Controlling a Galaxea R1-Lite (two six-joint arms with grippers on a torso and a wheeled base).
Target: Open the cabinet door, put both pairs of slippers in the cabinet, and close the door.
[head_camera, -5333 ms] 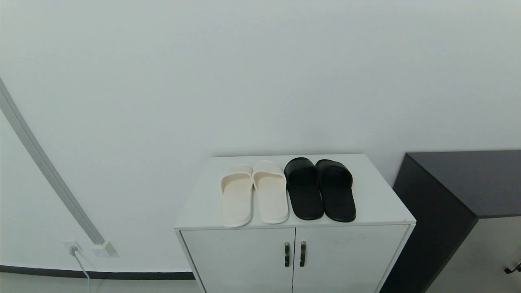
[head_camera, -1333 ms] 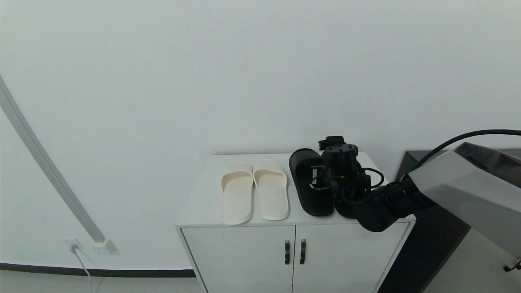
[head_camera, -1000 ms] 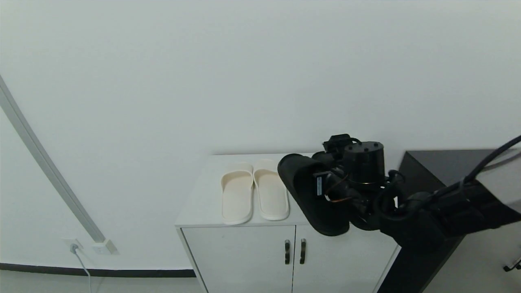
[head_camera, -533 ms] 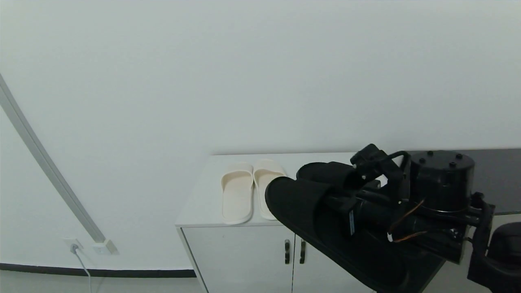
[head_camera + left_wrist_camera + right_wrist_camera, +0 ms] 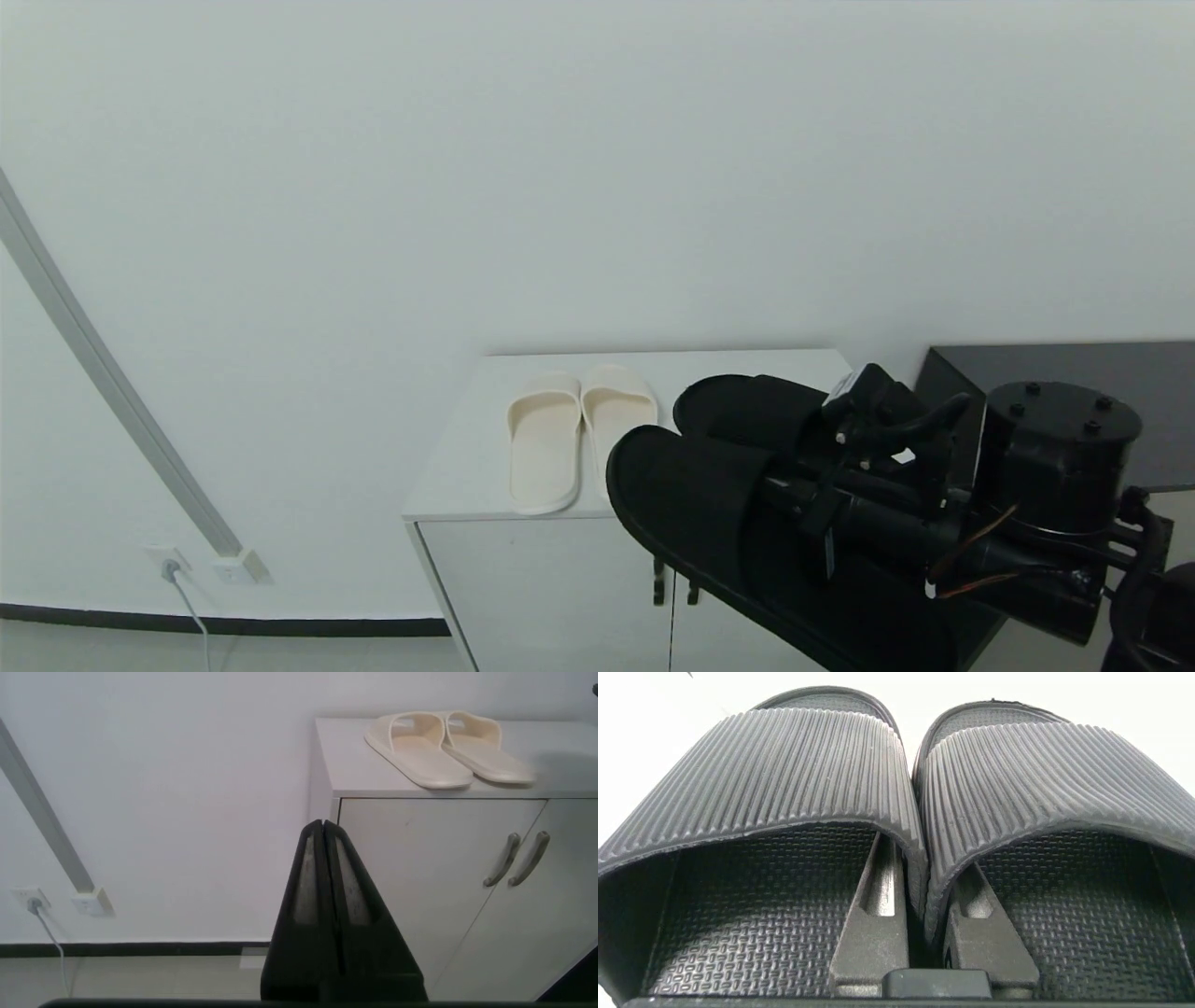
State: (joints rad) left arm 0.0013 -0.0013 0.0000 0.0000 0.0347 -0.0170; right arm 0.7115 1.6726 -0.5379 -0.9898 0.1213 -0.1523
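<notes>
Lifted off the cabinet [image 5: 459, 474], the black slippers [image 5: 693, 497] hang pinched in the right jaws; left jaws closed.

Nothing here can be read: no lettering, number or sign shows on the white cabinet [image 5: 457, 471], on the cream slippers [image 5: 541, 453] lying on top of it, on the black slippers [image 5: 695, 485] in front of it, or on the wall socket [image 5: 166, 566] to its left.
</notes>
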